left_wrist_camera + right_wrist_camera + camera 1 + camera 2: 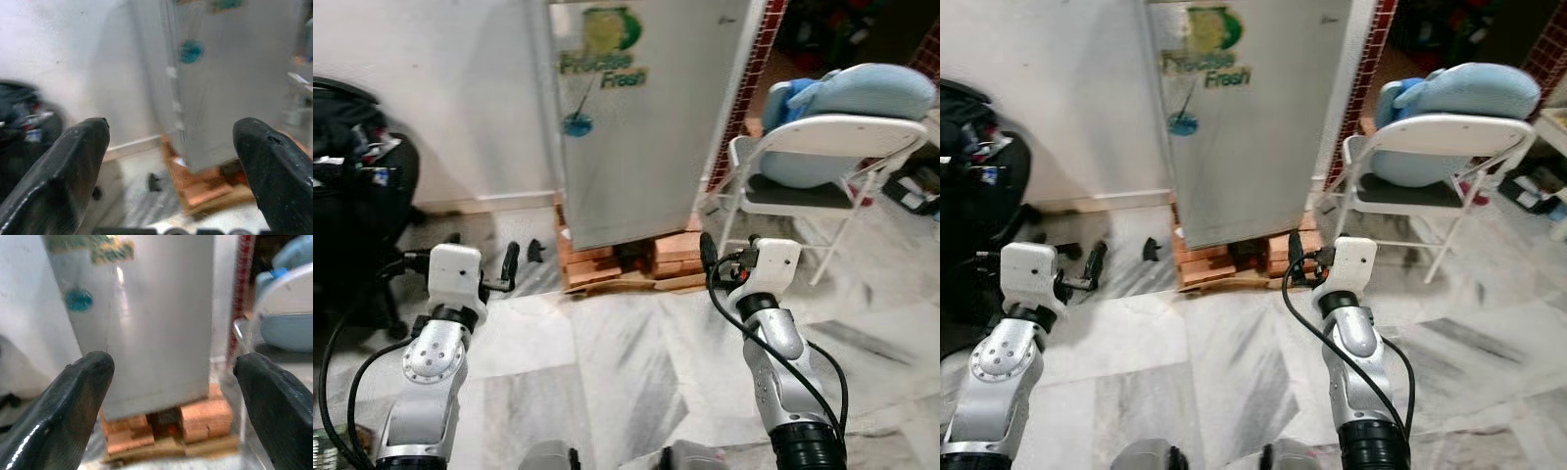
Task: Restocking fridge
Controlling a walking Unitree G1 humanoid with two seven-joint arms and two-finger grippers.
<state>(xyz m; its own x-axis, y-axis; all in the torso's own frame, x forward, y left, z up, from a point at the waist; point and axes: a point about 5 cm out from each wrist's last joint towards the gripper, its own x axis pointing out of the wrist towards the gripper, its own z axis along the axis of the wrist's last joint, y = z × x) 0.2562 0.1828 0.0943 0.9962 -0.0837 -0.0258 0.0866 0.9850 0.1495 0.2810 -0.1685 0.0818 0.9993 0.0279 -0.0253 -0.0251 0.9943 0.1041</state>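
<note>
I am holding left gripper (pixel 171 142) and right gripper (pixel 173 377) wide open, empty, facing the closed grey metal fridge (pixel 646 117) at upper centre, risking stumbling on its brick plinth (pixel 626 264).

The fridge (pixel 641 117) stands far and centre on a stack of bricks (pixel 631 262), against the wall (pixel 450 88). A folding chair (pixel 822 166) stands to its right with a cushion (pixel 847 108) on its seat. A black chair piled with things stands far left.

White folding chair (pixel 822 162) bearing blue cushion (pixel 847 98)
</note>
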